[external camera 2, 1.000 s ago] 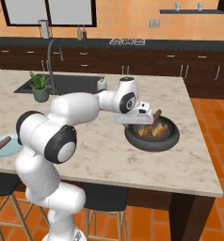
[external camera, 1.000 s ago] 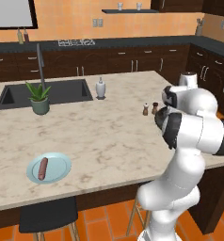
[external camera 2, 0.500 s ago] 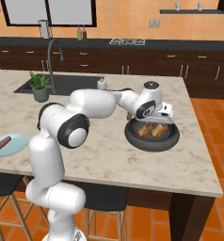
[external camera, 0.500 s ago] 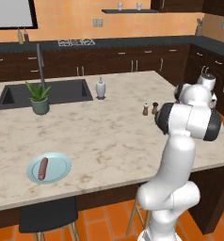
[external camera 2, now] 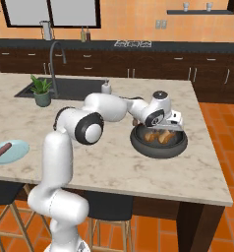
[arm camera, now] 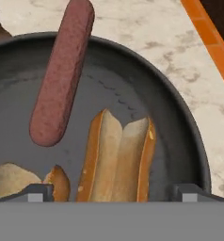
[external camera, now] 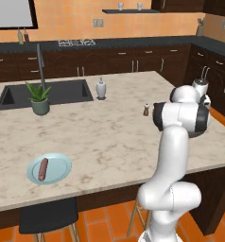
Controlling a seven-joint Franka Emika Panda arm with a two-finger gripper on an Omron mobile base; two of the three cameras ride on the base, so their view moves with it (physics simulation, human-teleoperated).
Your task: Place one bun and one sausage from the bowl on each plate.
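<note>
the end effector (arm camera: 112,190) hangs wide open and empty over the bowl (arm camera: 180,117), its tips straddling a split bun (arm camera: 118,155) beside the sausage (arm camera: 62,70), apparently lined up for a grasp.

Evenly bright, flat rendered light with no visible source, only faint soft shadows on the marble counter (external camera: 109,137), no glare, slightly soft and blocky in both base views, sharper close up on the bowl (arm camera: 180,122), no blur or edge distortion.
</note>
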